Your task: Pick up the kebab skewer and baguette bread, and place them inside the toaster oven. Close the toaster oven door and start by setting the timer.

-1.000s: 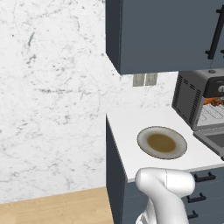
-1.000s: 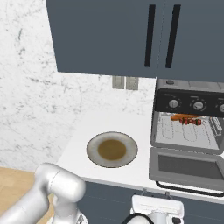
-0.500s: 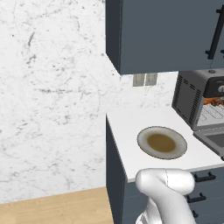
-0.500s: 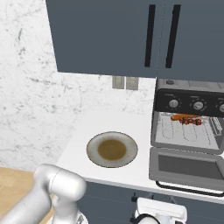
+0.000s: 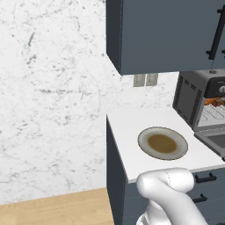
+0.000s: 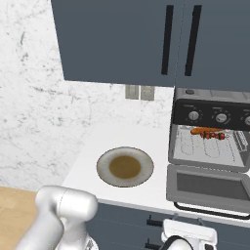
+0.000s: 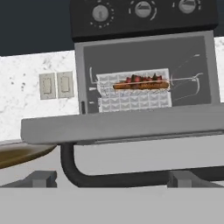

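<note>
- Barely stirred since a second ago: gripper (image 6: 188,234) crept a touch rightward along the bottom edge of the right base view, white arm much as before.
- Otherwise unchanged: plate (image 6: 103,168), toaster oven (image 6: 210,114) and the food inside all where they were.
- Sits low, below the counter (image 6: 93,141) edge and in front of the cabinet, under the front lip of the toaster oven door (image 6: 207,185).
- Spread to full width, fingers apart, gripping nothing.
- Looks from the hand view straight at the door's grey front edge (image 7: 122,124), with the dark curved door handle (image 7: 118,177) just beneath it.
- Hangs open, folded down flat from its lower hinge, dark window facing up.
- Lies on the wire rack (image 7: 131,103) within the oven: baguette bread (image 7: 140,85), long and orange-brown, set crosswise.
- Rests along the loaf's near side, touching or just beside it: kebab skewer (image 7: 142,79), red and dark chunks showing above the bread.
- Seen from the right base view too, skewer (image 6: 213,135) and loaf (image 6: 202,131) together near the rear of the rack.
- Stands at the right of the counter, three knobs (image 7: 100,13) in a row across the top panel, under the dark blue cupboard (image 6: 112,44).
- Left of the oven and well apart from it: round plate, brown centre, pale rim.
- On the marble wall behind, two wall switches (image 7: 56,85) side by side.
</note>
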Robot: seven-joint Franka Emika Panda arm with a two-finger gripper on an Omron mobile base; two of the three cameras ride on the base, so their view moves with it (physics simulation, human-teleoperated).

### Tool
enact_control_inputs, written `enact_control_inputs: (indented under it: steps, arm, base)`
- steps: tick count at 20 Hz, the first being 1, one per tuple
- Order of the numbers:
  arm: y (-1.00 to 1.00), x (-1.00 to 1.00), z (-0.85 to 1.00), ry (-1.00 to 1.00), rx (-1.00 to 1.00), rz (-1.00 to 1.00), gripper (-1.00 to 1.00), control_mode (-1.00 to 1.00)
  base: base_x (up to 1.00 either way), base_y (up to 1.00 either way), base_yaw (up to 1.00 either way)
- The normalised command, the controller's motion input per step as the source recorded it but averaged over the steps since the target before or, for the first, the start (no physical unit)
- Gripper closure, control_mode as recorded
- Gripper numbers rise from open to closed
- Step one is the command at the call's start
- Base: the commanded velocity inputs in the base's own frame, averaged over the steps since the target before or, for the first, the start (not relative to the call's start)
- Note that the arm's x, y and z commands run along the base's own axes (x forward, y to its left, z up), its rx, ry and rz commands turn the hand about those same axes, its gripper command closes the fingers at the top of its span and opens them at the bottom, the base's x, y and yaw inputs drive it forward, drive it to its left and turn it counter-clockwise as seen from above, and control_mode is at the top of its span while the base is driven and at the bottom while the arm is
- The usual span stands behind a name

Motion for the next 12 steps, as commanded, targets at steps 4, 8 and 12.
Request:
enact_control_inputs:
  steps: [4,8,12]
  arm:
    - [-0.20,0.24,-0.32,0.00,0.00,0.00,-1.00,-1.00]
    - [-0.15,0.36,-0.17,0.00,0.00,0.00,-1.00,-1.00]
    - [-0.13,0.46,-0.11,0.00,0.00,0.00,-1.00,-1.00]
  base:
    - [0.00,0.00,0.00]
    - [0.00,0.00,0.00]
    - [0.00,0.00,0.00]
